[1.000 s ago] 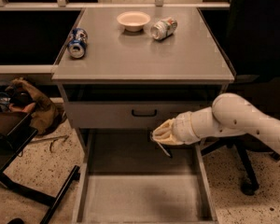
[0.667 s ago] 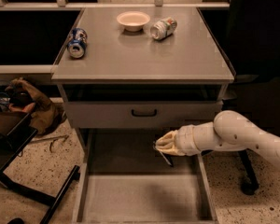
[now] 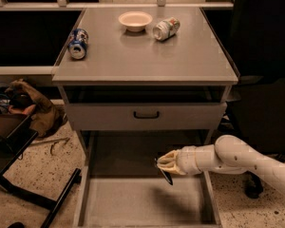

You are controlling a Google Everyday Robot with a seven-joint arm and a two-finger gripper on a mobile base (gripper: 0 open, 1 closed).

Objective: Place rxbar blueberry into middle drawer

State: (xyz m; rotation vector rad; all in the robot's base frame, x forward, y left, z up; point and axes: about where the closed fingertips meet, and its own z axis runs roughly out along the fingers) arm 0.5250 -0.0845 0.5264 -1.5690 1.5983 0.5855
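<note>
Far left, on the speckled floor, a brown cloth heap (image 3: 35, 109) sits well clear of the action. Up on the cabinet top (image 3: 142, 61), 3 bystanders: a blue soda can (image 3: 78, 42) on its side near the left edge, a white bowl (image 3: 135, 20) at the back, and a silver can (image 3: 166, 28) tipped over just right of it. None of them matters to this move.

Now the centre. Under the closed drawer front (image 3: 146, 115) with its black handle, the middle drawer (image 3: 128, 203) is pulled out wide, its flat grey floor showing bare.

And here's the gripper (image 3: 162, 163), reaching in from the right at the end of the white arm (image 3: 237, 158), hanging above the tray's right half. It looks pinched narrow on the rxbar blueberry (image 3: 166, 175), a dark sliver dangling below the fingertips, long axis close to vertical and slightly slanted, its lower end pointing at the drawer floor.

So the key relation: the bar is directly over the tray, inside its right wall, nothing between it and the floor. My read is that a short drop or lowering is all that's needed. The one hazard I'd flag is the right wall nearby.
</note>
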